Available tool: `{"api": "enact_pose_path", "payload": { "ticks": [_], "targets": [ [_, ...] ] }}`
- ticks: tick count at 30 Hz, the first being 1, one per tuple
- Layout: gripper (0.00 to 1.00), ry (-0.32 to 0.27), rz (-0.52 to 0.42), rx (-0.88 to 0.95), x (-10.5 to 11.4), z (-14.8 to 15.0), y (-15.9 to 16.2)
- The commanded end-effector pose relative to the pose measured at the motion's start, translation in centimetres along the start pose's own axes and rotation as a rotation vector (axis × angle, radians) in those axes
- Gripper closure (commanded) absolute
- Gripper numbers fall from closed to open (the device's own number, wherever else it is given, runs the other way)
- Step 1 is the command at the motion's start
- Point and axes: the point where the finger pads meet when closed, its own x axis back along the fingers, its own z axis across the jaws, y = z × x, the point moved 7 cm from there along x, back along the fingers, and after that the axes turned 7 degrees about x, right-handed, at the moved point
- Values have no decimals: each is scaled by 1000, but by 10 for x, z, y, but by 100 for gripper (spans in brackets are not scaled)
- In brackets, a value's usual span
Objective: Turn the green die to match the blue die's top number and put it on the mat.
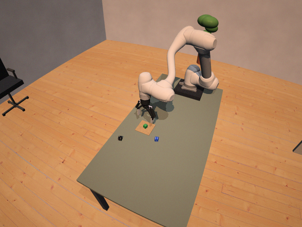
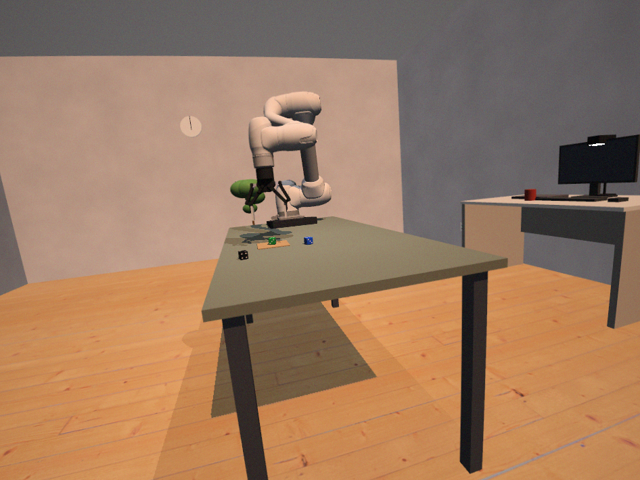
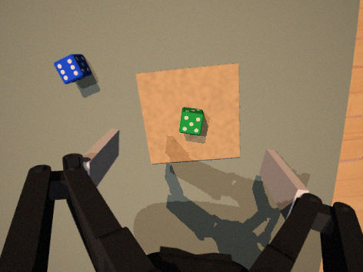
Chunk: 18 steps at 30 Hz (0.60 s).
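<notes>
The green die (image 3: 191, 121) sits flat near the middle of the tan mat, and its upward face seems to show five pips. It also shows in the top view (image 1: 145, 126) and the exterior view (image 2: 271, 241). The blue die (image 3: 72, 68) lies on the table off the mat, with what looks like six pips up; it also shows in the top view (image 1: 156, 138). The black die (image 1: 120, 137) lies on the other side of the mat. My gripper (image 3: 191, 152) (image 1: 145, 116) is wide open and empty, raised above the mat's near edge, clear of the green die.
The arm's black base (image 1: 189, 90) stands at the table's far end. The table's long edge (image 3: 351, 115) runs close beside the mat, with wooden floor beyond. A chair (image 1: 9, 88) and a desk with a monitor (image 2: 594, 170) stand away from the table.
</notes>
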Motion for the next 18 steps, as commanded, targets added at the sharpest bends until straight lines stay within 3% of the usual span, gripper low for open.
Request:
{"api": "enact_pose_path", "payload": {
  "ticks": [1,11,18],
  "targets": [
    [0,0,0,0,0,0,0],
    [0,0,0,-37,0,0,0],
    [0,0,0,-351,0,0,0]
  ]
}}
